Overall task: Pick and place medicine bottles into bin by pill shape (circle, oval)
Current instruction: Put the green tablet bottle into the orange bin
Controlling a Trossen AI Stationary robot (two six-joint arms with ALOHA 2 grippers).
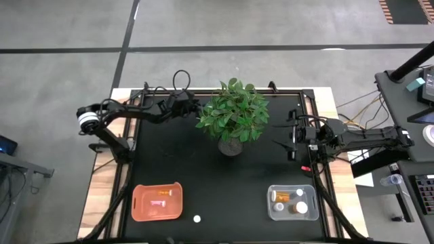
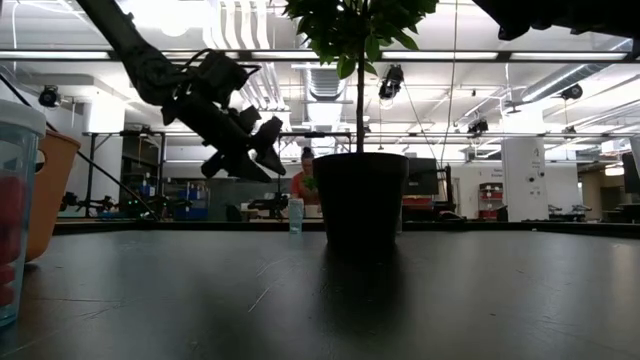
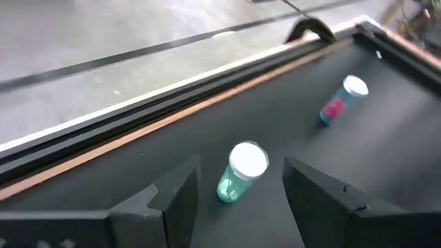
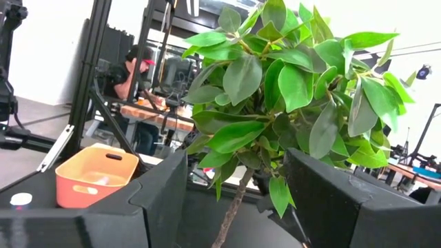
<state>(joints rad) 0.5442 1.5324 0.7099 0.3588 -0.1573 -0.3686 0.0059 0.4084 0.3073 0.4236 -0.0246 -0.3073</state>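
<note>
The left tool (image 3: 234,200) hovered over the far edge of the black desk (image 1: 203,176), fingers apart around a small clear teal bottle with a white cap (image 3: 240,173), not yet gripping. This looked like the approach to a pick; next it needed to descend and close. The right tool (image 4: 234,200) waited, fingers spread, beside the leafy green potted plant (image 1: 232,116). The opaque orange plastic bin (image 1: 156,201) sat at the near edge.

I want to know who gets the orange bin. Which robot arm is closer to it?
The left. Its gripper is up near the table's far edge beside the plant, on the orange bin's side. The right gripper is across the table, past the plant.
</note>
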